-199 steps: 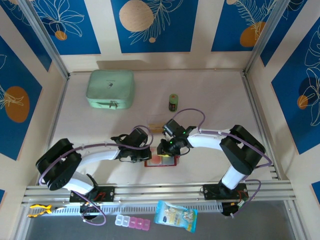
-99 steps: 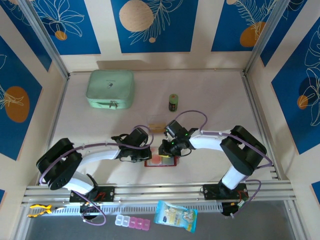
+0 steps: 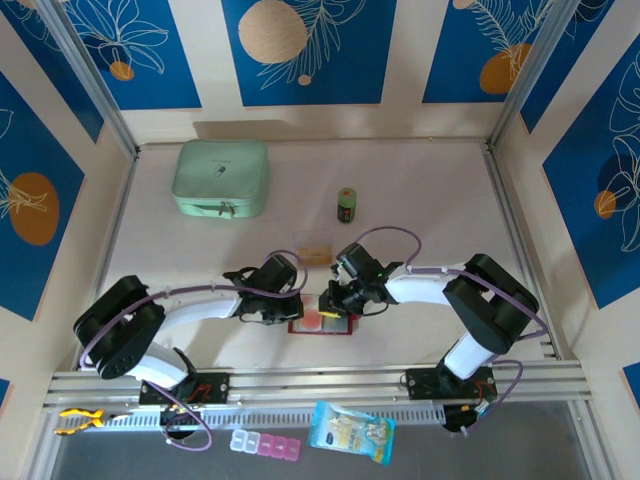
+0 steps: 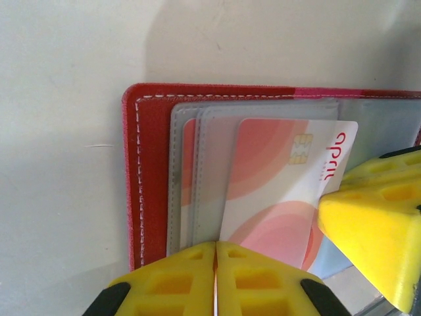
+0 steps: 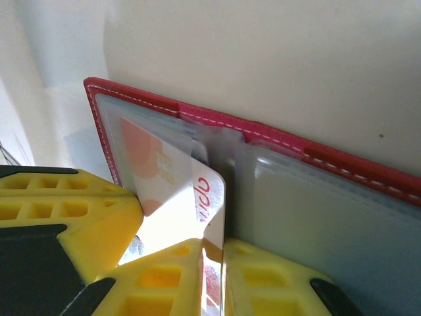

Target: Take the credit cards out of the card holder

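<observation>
Right gripper clamped on the edge of a white-and-orange card tilted up from the clear sleeves.
Wallet lies open on the table between the arms. Left gripper, fingers together, presses its near edge. Risks: the thin hold may slip or bend the card, and a tight sleeve may drag the wallet loose. Wrist views give chip and stitching; top view adds a tan card lying beyond.
</observation>
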`<state>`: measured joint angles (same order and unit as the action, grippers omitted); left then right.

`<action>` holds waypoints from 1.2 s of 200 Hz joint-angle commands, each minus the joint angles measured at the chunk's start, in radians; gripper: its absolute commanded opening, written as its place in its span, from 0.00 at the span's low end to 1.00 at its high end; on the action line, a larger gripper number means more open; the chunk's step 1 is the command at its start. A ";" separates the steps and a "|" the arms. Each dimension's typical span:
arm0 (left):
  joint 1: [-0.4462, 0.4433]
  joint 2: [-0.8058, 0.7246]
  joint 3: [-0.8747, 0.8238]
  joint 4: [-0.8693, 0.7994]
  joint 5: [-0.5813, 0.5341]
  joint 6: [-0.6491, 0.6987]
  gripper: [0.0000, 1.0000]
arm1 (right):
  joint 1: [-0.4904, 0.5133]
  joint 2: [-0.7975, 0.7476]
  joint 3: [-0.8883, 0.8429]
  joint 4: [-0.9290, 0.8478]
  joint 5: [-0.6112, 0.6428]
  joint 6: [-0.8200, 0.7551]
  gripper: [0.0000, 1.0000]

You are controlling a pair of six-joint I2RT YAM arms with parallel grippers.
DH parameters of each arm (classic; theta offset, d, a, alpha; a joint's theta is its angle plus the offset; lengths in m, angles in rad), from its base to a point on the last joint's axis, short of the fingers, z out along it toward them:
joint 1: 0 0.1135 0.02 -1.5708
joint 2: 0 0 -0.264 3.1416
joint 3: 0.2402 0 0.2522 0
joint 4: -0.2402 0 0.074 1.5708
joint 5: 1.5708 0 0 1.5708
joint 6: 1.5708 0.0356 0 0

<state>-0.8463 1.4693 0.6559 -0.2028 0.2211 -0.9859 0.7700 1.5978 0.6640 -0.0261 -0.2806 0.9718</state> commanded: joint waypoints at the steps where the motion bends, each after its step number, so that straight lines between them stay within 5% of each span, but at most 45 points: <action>1: 0.001 0.031 0.004 -0.057 -0.005 0.026 0.08 | 0.000 -0.022 -0.010 0.034 -0.052 0.010 0.13; 240: -0.006 -0.075 -0.148 0.094 0.010 -0.089 0.09 | -0.031 -0.107 0.191 -0.515 0.119 -0.263 0.09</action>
<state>-0.8474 1.3941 0.5407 -0.0738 0.2287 -1.0512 0.7437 1.4796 0.8272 -0.4740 -0.1619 0.7502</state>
